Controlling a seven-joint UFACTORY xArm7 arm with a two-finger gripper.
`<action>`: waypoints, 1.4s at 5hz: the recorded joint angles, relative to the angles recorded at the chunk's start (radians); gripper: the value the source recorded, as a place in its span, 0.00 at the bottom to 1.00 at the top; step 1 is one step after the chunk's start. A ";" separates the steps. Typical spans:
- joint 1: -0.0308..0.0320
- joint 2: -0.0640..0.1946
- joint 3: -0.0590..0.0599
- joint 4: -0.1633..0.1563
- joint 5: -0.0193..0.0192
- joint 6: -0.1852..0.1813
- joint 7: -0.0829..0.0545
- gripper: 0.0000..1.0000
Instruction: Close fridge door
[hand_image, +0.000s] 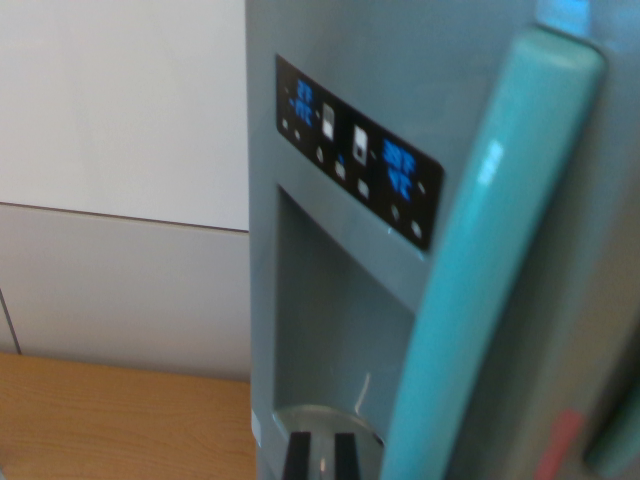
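A grey fridge door (330, 90) fills the middle and right of the wrist view, seen close up and a little blurred. It carries a black control panel (358, 150) with blue digits, above a recessed dispenser bay (335, 330) with a round silvery tray (322, 418). A long teal handle (490, 260) runs slantwise down the door's right side. Two dark fingertips (298, 455) of my gripper (321, 458) poke in at the bottom edge, just in front of the tray. They stand close together with only a narrow gap and nothing between them. Whether they touch the door I cannot tell.
A white wall panel (120, 100) and a pale grey panel (120, 290) stand behind the fridge at the wrist view's left. A wooden surface (110, 420) lies below them. A second teal handle (615, 440) and a red patch (558, 448) show at the bottom right.
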 joint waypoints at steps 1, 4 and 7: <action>0.0000 0.065 0.002 0.050 0.0000 0.000 0.000 1.00; 0.0000 0.122 0.002 0.088 0.0000 0.000 0.000 1.00; -0.0005 0.218 -0.006 0.141 0.0000 0.000 0.000 1.00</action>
